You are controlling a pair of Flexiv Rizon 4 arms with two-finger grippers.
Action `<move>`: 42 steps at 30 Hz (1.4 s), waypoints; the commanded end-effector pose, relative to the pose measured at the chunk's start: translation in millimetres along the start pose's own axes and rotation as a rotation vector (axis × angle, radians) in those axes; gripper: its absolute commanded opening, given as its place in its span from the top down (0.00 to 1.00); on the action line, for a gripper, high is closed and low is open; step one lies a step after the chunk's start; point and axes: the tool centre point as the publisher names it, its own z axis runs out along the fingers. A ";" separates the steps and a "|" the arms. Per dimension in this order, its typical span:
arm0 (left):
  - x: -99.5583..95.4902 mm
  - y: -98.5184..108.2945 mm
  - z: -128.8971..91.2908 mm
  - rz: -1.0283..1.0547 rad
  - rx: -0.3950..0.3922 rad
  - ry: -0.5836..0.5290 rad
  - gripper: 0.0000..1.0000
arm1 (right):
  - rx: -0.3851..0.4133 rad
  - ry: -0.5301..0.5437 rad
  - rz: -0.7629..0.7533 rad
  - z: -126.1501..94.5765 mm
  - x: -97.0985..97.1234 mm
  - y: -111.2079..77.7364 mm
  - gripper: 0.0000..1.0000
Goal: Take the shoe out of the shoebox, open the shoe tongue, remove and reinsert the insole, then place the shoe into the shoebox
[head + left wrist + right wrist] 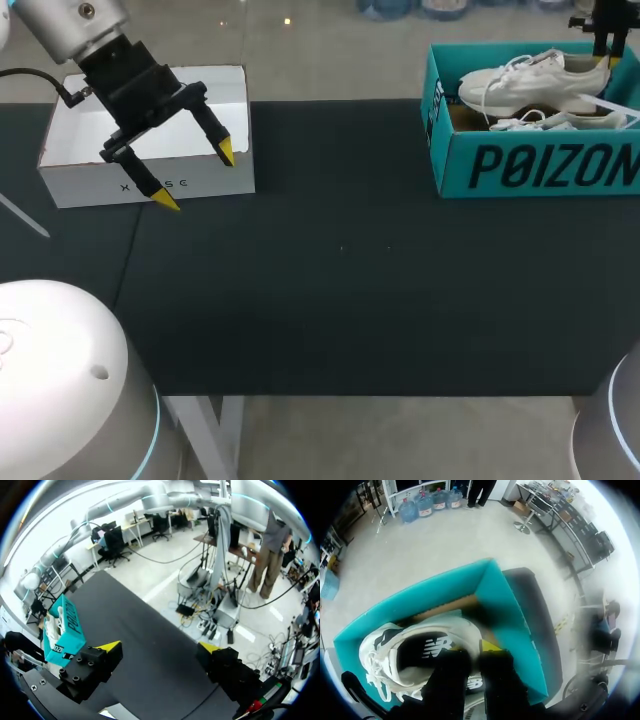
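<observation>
A white sneaker lies tilted in the open teal shoebox at the table's far right, its heel toward the right. My right gripper comes down on that heel. In the right wrist view its fingers stand close together, shut on the heel collar of the sneaker, with the shoebox wall ahead of the gripper. My left gripper hangs open and empty over the far left of the table. In its wrist view the left gripper holds nothing, and the shoebox is far off.
A white open box stands at the far left, under the left gripper. A black mat covers the table. More white material lies lower inside the shoebox. The arms' white bases fill the near corners.
</observation>
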 end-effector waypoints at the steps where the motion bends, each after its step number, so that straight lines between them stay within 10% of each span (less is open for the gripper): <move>1: -0.3 0.3 -0.3 0.000 -0.002 0.003 0.00 | 0.001 -0.004 0.000 15.5 6.5 7.2 1.00; 23: -0.3 0.3 -0.3 0.000 -0.002 0.003 0.00 | 0.006 -0.023 0.010 58.3 8.7 -17.2 1.00; 24: -0.3 0.3 -0.3 0.000 -0.002 0.003 0.00 | 0.016 -0.022 0.024 56.1 6.1 -17.4 0.67; 25: -0.3 0.3 -0.3 0.000 -0.002 0.003 0.00 | 0.012 -0.019 0.025 52.3 4.1 -17.9 0.00; 42: -0.3 0.3 -0.3 0.000 -0.002 0.003 0.00 | -0.038 0.064 0.044 -60.8 -19.5 -62.6 0.00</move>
